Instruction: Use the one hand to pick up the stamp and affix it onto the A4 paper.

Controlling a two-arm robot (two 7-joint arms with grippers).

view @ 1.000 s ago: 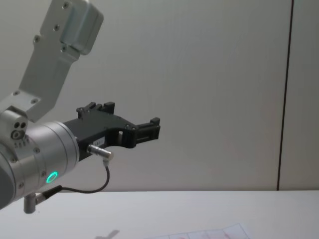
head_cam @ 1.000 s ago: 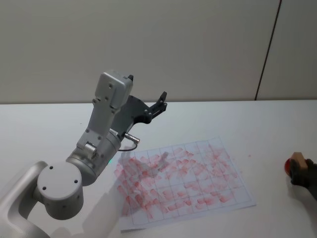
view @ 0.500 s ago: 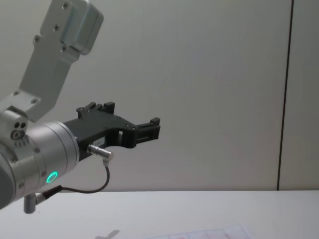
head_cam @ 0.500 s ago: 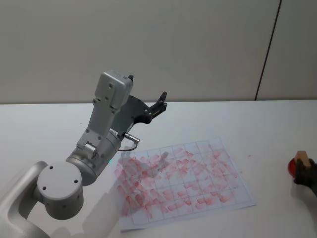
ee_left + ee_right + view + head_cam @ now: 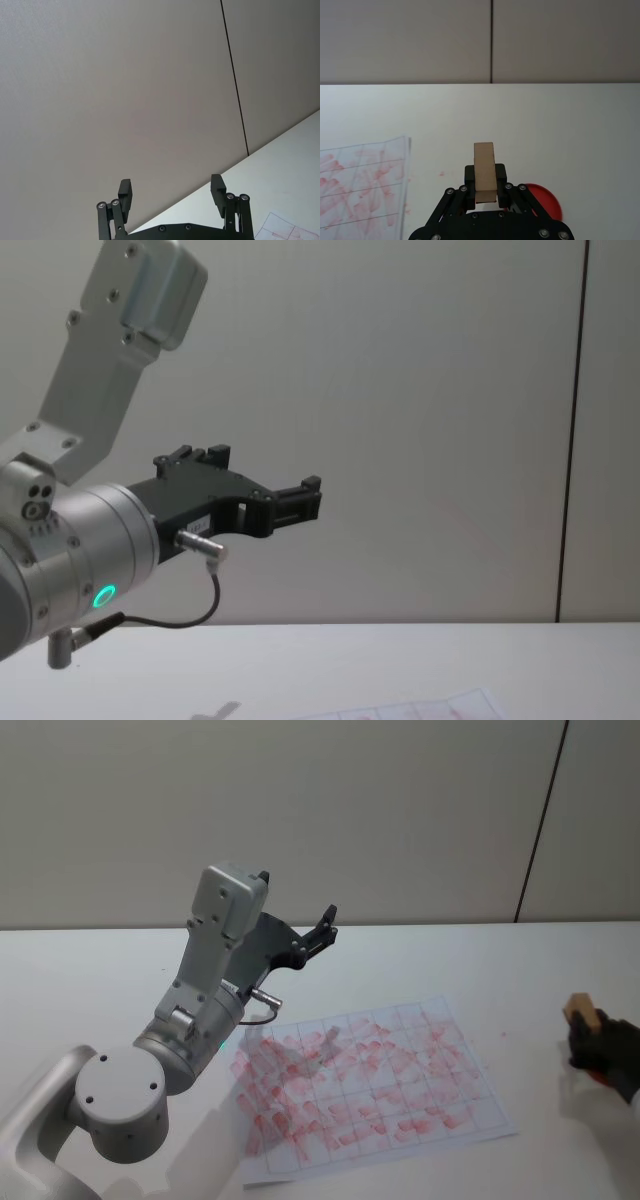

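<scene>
Right wrist view: stamp [image 5: 484, 167] in right end effector [image 5: 485, 177]

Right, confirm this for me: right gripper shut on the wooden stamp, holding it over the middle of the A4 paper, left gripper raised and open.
One point is wrong. The right gripper is shut on the stamp, but the head view shows it right of the A4 paper, not over its middle. The left gripper is raised and open.
</scene>
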